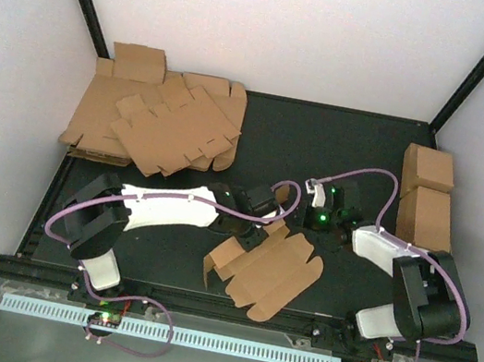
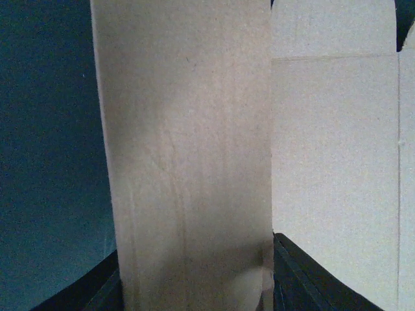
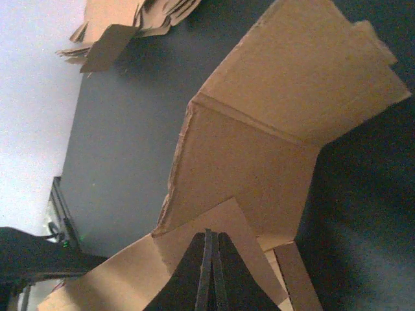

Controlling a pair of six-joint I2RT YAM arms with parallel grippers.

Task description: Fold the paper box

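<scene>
Cardboard fills the left wrist view, with the fingers [image 2: 107, 288] barely showing. A heap of sheets [image 1: 163, 120] lies far left and two cuboids [image 1: 426, 199] far right. The paper box [image 1: 264, 269] sits near-centre, partly folded. The left gripper [image 2: 194, 285] clasps a panel between half-spread jaws; the right gripper [image 3: 209, 259] is closed and empty, tips against a flap

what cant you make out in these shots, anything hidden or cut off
- Left wrist view: the paper box crowds the lens; whether the left gripper clamps it is unclear.
- Right wrist view: the right gripper is shut, but any contact with the box is hidden beneath it.
- Top view: the left arm and right arm cover their grippers' tips.
- Top view: the cardboard heap overlaps too much to count sheets.
</scene>
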